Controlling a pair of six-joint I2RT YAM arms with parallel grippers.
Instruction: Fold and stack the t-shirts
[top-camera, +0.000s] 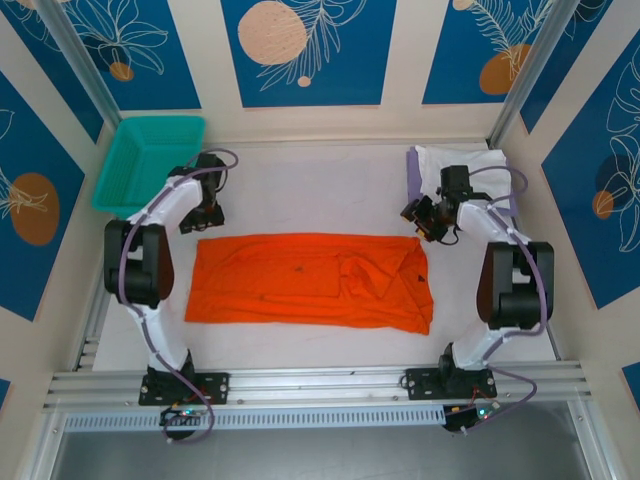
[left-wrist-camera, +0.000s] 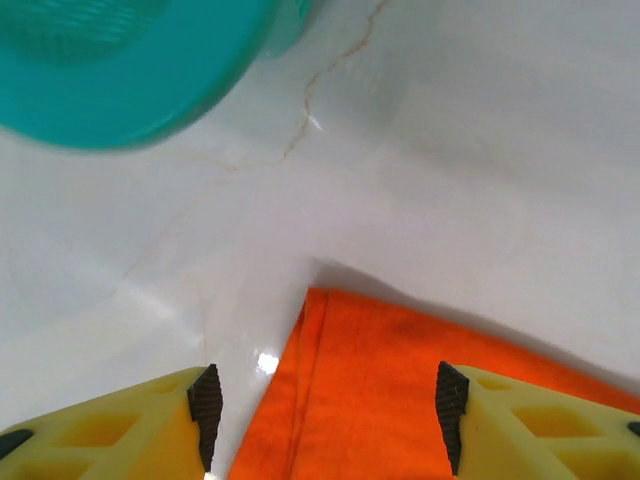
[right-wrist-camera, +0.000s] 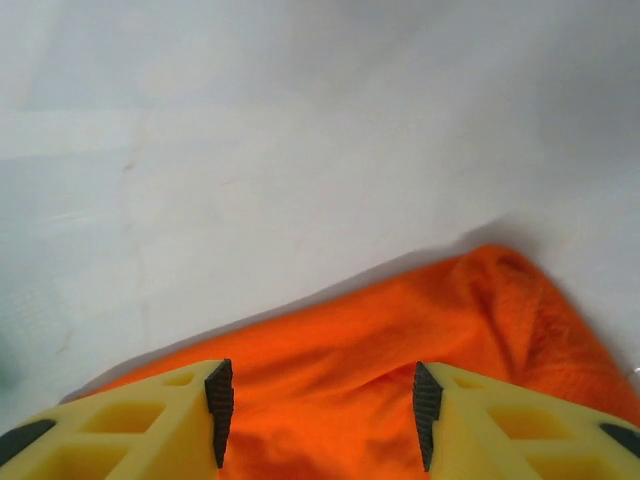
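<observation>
The orange t-shirt (top-camera: 310, 280) lies folded into a long band across the middle of the white table. My left gripper (top-camera: 205, 215) hovers open just beyond its far left corner (left-wrist-camera: 330, 340), nothing between the fingers (left-wrist-camera: 205, 410). My right gripper (top-camera: 430, 222) stands open over the far right corner, where the cloth (right-wrist-camera: 400, 340) is rumpled. The white t-shirt (top-camera: 465, 160) lies folded on the lavender one (top-camera: 412, 175) at the back right, partly hidden by the right arm.
A teal mesh basket (top-camera: 150, 160) leans at the back left corner, its rim (left-wrist-camera: 120, 70) close above the left gripper. Walls close the table on three sides. Bare table (top-camera: 320, 185) lies between the arms behind the shirt.
</observation>
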